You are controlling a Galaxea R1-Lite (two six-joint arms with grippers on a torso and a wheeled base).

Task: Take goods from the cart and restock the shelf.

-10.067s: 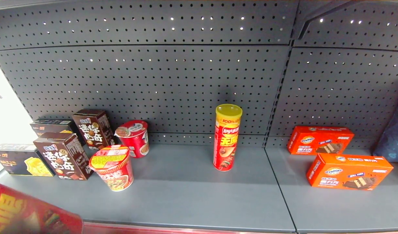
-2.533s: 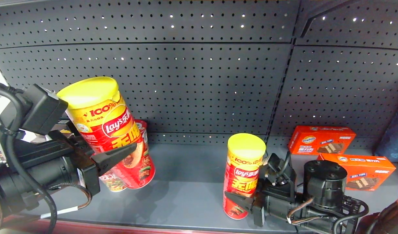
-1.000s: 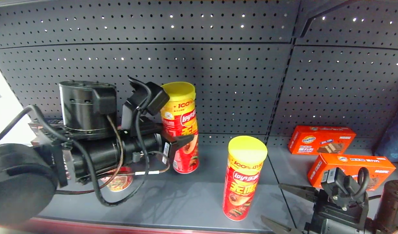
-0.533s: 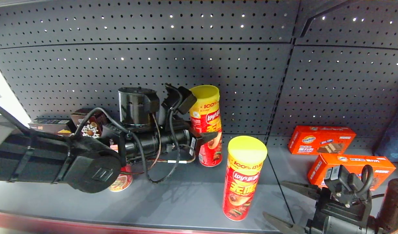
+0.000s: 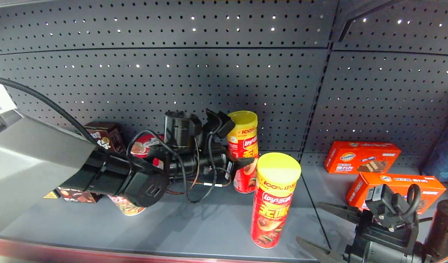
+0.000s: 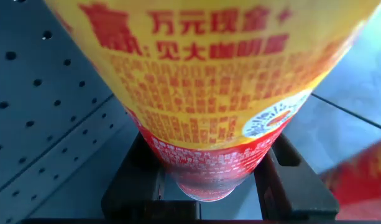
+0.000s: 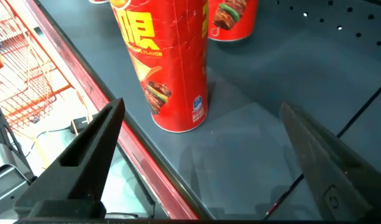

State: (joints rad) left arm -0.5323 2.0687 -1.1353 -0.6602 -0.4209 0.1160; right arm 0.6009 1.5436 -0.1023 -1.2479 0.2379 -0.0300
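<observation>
Clasping rear can [image 5: 242,138], left tool [image 5: 241,161], far side seemingly hidden.

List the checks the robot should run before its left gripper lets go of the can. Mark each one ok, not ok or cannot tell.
1. Left gripper shut on the rear can: ok.
2. Rear can upright: ok, it looks upright in the head view.
3. Rear can's base resting on the shelf: cannot tell, the contact is hidden.
4. Rear can apart from the front can: ok, the right wrist view shows bare shelf between their bases.
5. Right gripper open and off both cans: ok, it sits beside the front can without touching it.
</observation>
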